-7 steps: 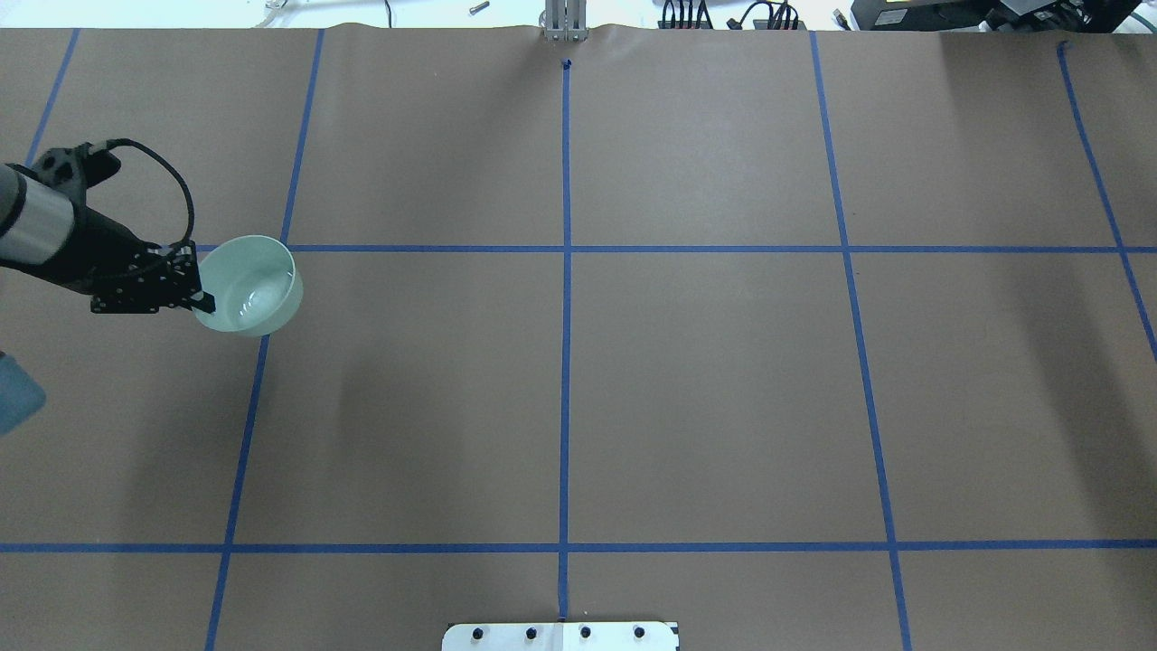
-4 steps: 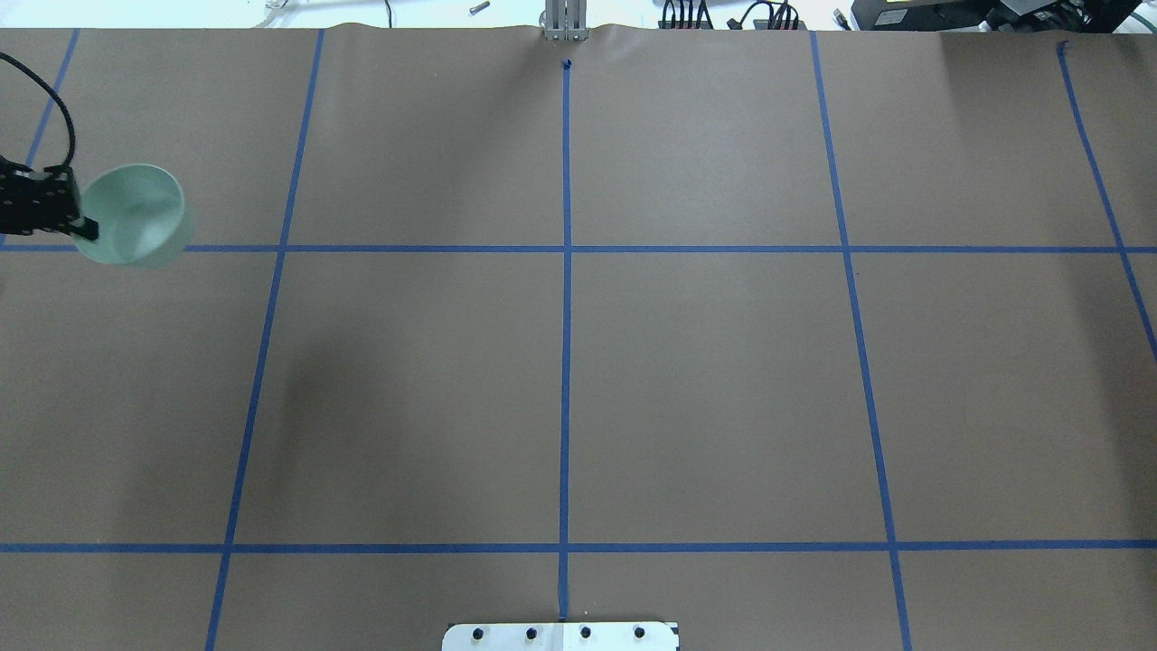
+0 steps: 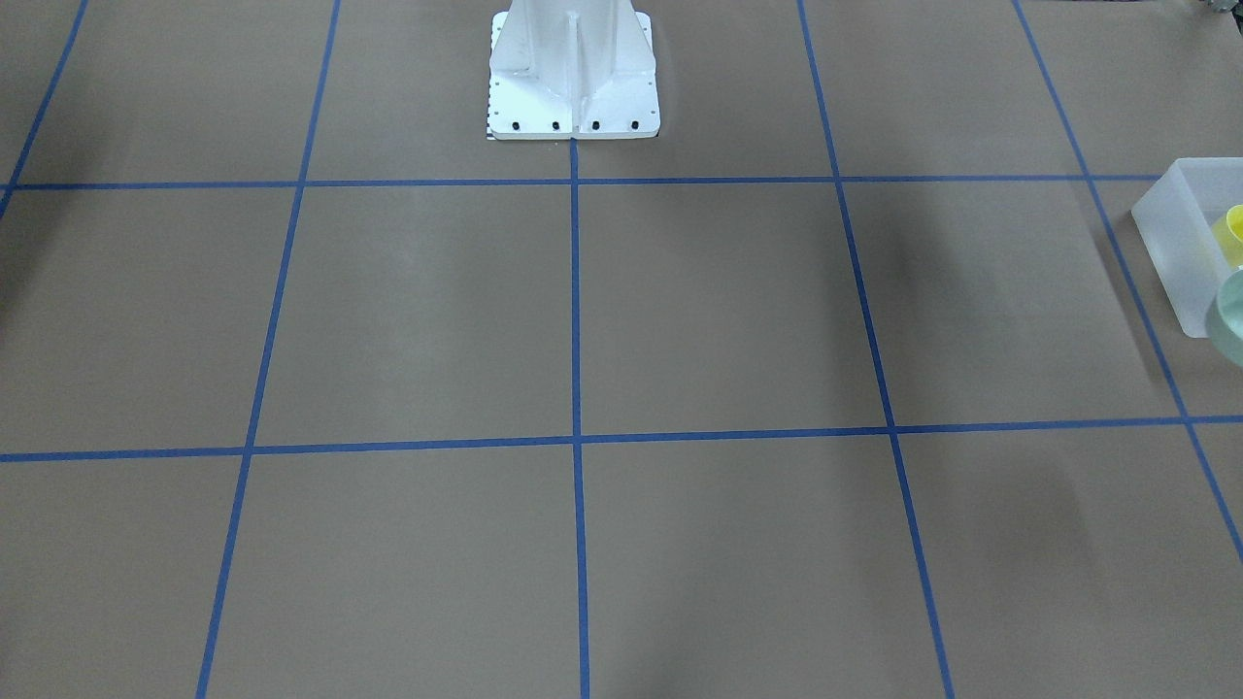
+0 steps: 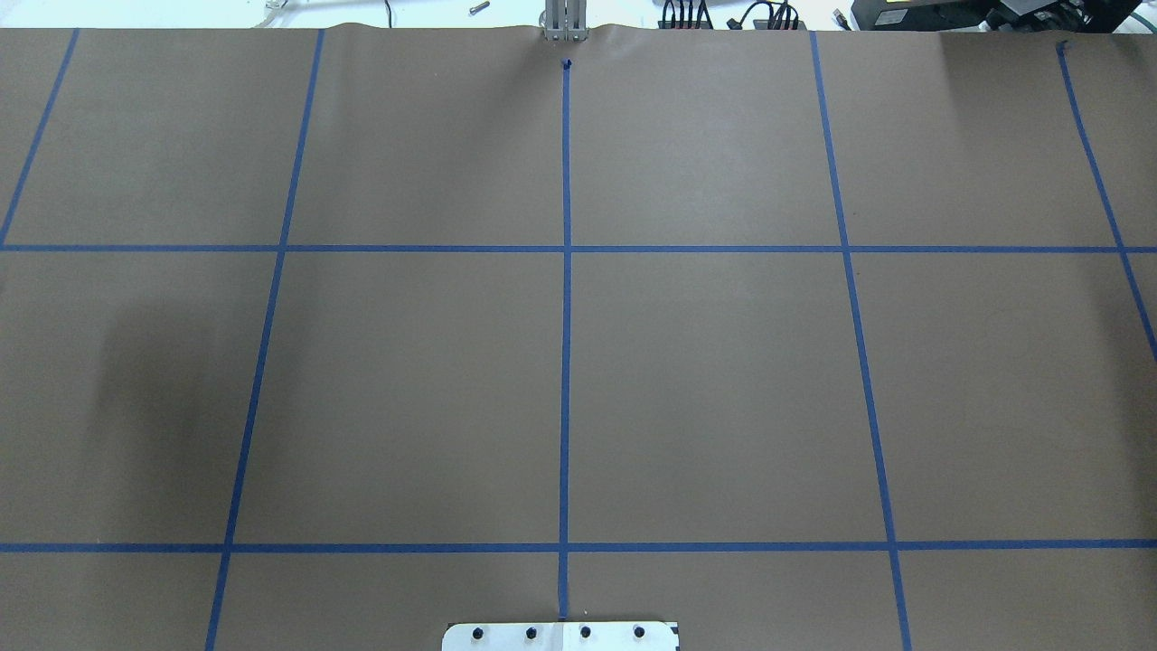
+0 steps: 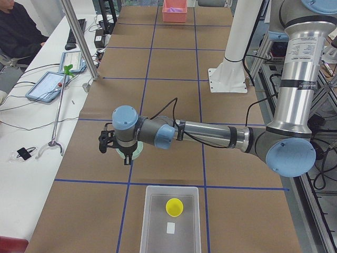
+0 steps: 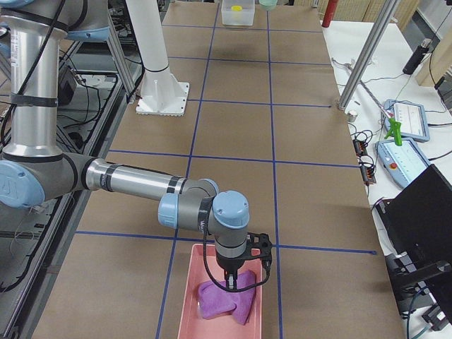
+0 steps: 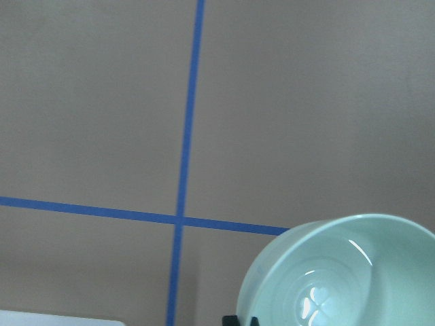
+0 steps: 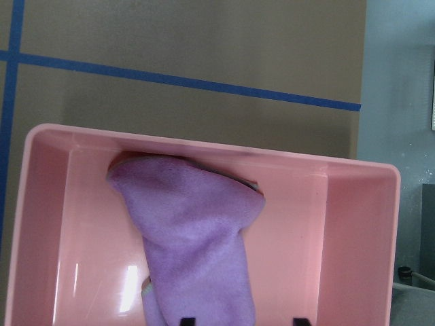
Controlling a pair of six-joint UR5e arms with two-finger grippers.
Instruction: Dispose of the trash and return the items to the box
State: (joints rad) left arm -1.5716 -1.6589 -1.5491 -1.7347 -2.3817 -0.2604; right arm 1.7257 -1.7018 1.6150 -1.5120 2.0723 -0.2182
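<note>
Since the left gripper point(image 7: 240, 320) looks pinched on the rim of the bowl point(image 7: 353, 272), keep it level until it's over the box point(image 5: 157, 234) at the table's left edge.

Setting: a robotics lab; you are at a test bench.
Bench: table point(image 4: 705, 380) papered brown, blue tape grid point(image 4: 566, 271) across it.
Rig: white arm pedestal point(image 3: 573, 78) bolted down, top centre of the front-facing view.
Your desk: tablet point(image 5: 50, 84) at upper left of the left view; cables point(image 4: 687, 14) along the overhead's top edge.
</note>
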